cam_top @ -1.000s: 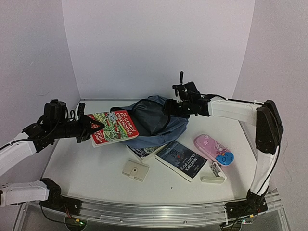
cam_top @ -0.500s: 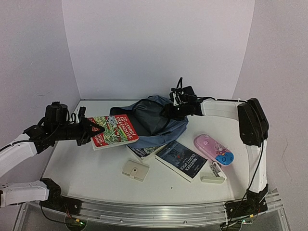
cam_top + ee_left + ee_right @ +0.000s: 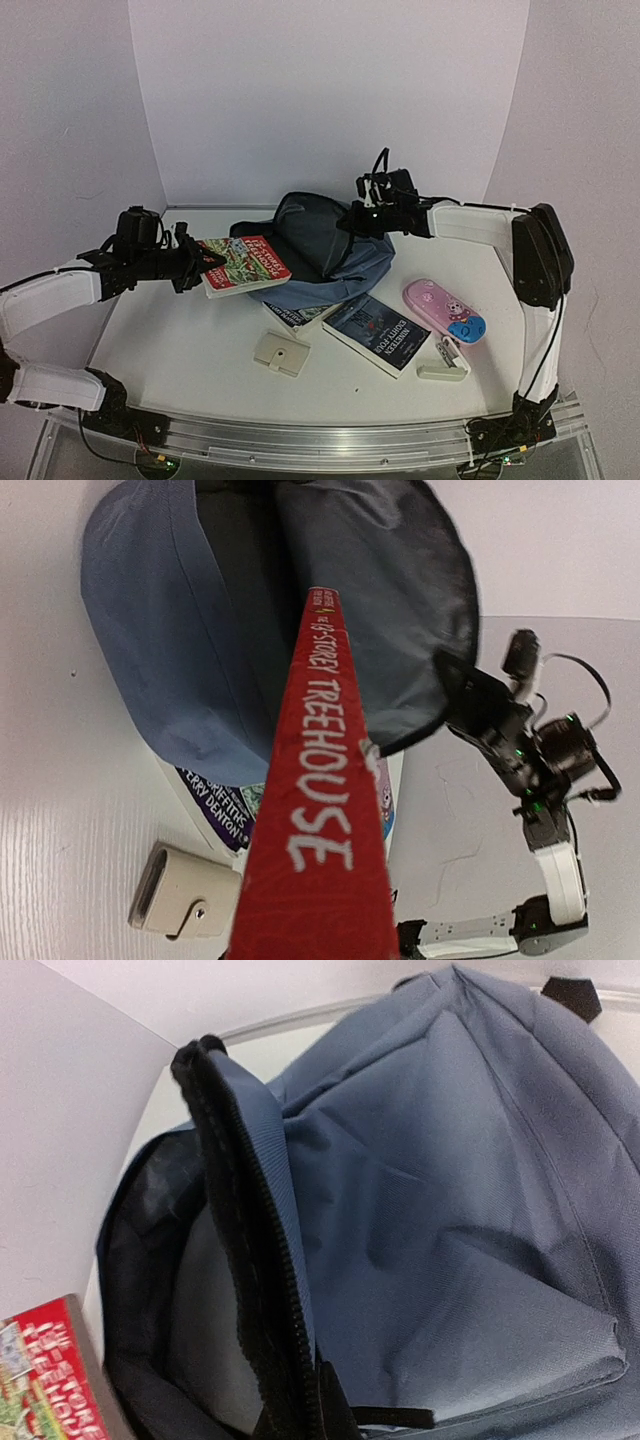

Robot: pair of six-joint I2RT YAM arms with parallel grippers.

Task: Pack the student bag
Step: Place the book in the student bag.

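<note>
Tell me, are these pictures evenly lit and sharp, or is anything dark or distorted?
Top external view: soft, even light, only faint shadows beneath the student bag. Left wrist view: the red book looms large and stretched near the lens; the bag's inside is dark. Right wrist view: fairly sharp fabric, shadowed interior, no glare.

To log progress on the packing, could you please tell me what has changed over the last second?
The right gripper closed its fingers on the student bag at its zipped rim and lifted it, holding the mouth wider open. The left gripper, gripping the red book, carried it slightly toward the bag. The dark book, pink case and beige wallet stayed put.
</note>
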